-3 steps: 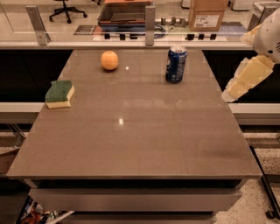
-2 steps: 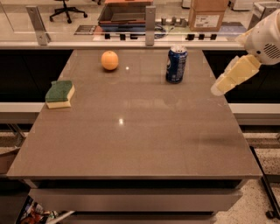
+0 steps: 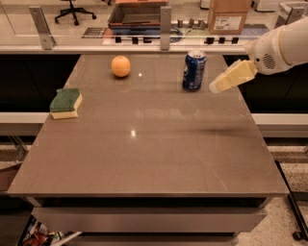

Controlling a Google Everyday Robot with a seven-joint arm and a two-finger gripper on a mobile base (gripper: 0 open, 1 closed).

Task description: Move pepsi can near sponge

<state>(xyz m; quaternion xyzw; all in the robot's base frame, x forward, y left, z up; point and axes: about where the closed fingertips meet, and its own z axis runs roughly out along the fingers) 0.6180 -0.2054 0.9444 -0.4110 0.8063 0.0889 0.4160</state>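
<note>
Over the far right part of the table, the pale yellow gripper (image 3: 215, 86) is hanging with its tip pointing toward 8 o'clock. Whether it is spread or closed is not showing from this angle. It is carrying nothing. The dark blue pepsi can with white markings and a silver top (image 3: 194, 71) is standing upright just beside the tip, at about 10 o'clock from it, with a narrow gap showing between the two.

Behind the gripper, the white rounded arm (image 3: 284, 45) is reaching in from 2 o'clock, past the right edge of the brown-grey flat tabletop (image 3: 154, 158).

Taken from the tabletop's middle, the can is sitting at about 1 o'clock, near the far edge. The round orange fruit (image 3: 121, 66) is resting at about 11 o'clock, well apart from the can. The rectangular sponge with a dark green top and pale yellow body (image 3: 66, 102) is lying at about 9 o'clock, close to the left edge, well apart from both the can and the gripper.

Beyond the table, a brown cardboard box (image 3: 229, 14) is standing at 12 o'clock from the gripper.
</note>
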